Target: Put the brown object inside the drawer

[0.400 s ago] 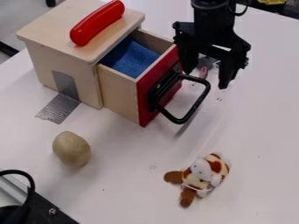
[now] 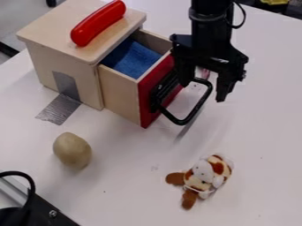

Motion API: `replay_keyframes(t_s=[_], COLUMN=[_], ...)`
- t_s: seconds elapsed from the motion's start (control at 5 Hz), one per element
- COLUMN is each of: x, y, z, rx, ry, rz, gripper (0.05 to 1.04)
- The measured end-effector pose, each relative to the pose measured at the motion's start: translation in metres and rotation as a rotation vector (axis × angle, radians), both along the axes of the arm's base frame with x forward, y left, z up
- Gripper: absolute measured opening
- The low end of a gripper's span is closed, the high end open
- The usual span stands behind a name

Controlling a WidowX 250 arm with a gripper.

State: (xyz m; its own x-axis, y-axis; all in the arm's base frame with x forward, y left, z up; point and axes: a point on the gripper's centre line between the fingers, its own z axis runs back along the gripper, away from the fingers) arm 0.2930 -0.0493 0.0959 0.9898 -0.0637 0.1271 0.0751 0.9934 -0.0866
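Observation:
My gripper [image 2: 202,90] hangs open at the upper right, its fingers pointing down just beyond the drawer's black handle, with nothing held between them. The wooden drawer [image 2: 121,92] is pulled out of its cabinet; it has a red front and a blue cloth [image 2: 133,59] inside. A brownish, potato-like object [image 2: 72,150] lies on the table at the lower left, in front of the cabinet and well away from the gripper.
A brown and white plush toy [image 2: 203,176] lies at the lower right. On top of the wooden cabinet [image 2: 65,66] rests a red object [image 2: 98,23]. Silver tape [image 2: 59,109] fixes the cabinet to the white table [image 2: 135,198]. Dark equipment [image 2: 41,212] stands at the lower-left corner.
The gripper has moved slightly down and to the left, closer to the drawer handle. Drawer, brown object and plush toy have kept their places.

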Motion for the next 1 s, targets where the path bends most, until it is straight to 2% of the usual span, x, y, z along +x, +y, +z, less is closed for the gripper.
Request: replay_keyframes(t_s=[0.2, 0.4, 0.6, 0.8, 1.0], x=[-0.023, -0.054, -0.088, -0.11, -0.119], y=[0.005, 0.023, 0.05, 0.075, 0.096], z=[0.033, 0.052, 0.045, 0.022, -0.002], rx=[-0.018, -0.004, 0.029, 0.043, 0.057], ry=[-0.072, -0.113, -0.111, -0.077, -0.03], rz=[0.049, 0.14, 0.252, 0.365, 0.448], gripper=[0.999, 1.0, 1.0, 1.0, 1.0])
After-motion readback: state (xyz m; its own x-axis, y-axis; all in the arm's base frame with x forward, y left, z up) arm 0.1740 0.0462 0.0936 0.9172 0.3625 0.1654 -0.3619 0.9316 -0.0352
